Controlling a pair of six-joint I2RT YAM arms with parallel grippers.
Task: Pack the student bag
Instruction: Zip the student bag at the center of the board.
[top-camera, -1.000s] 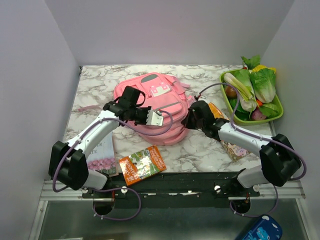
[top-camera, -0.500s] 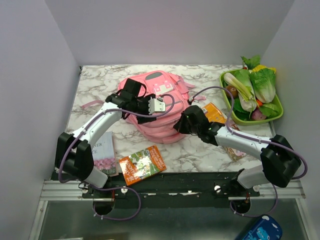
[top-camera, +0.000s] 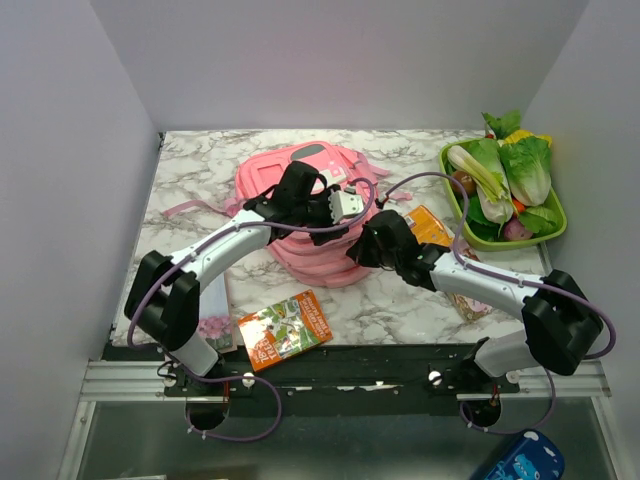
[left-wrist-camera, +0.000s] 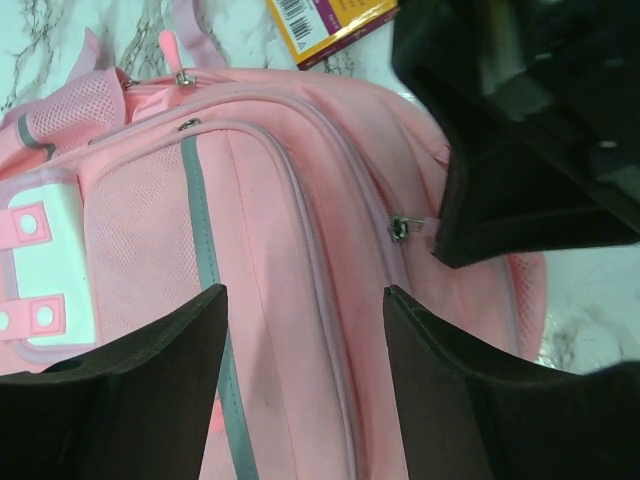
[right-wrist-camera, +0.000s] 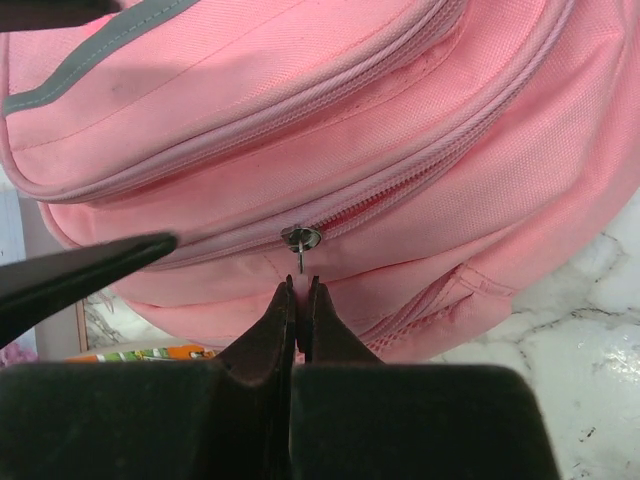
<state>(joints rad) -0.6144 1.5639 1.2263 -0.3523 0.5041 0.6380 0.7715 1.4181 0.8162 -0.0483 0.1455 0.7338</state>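
Zipper pull (right-wrist-camera: 300, 243) at 4 o'clock of student bag (top-camera: 322, 262) is gripped by right claw (right-wrist-camera: 298, 286); left claw (left-wrist-camera: 302, 296) is held open above.

Lab test cell, plain white walls (top-camera: 340, 60), marble-print table (top-camera: 200, 170) (metal mounting rail (top-camera: 120, 380))

L hand (left-wrist-camera: 305, 295), R hand (right-wrist-camera: 297, 285) close over bag (left-wrist-camera: 260, 200); free marble (top-camera: 200, 160) rear-L.

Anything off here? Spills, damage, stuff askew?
No spill or damage visible. Two oddities: the orange book lies skewed at the near edge of the table, and a blue item sits off it, past the near right corner. The student bag looks intact.
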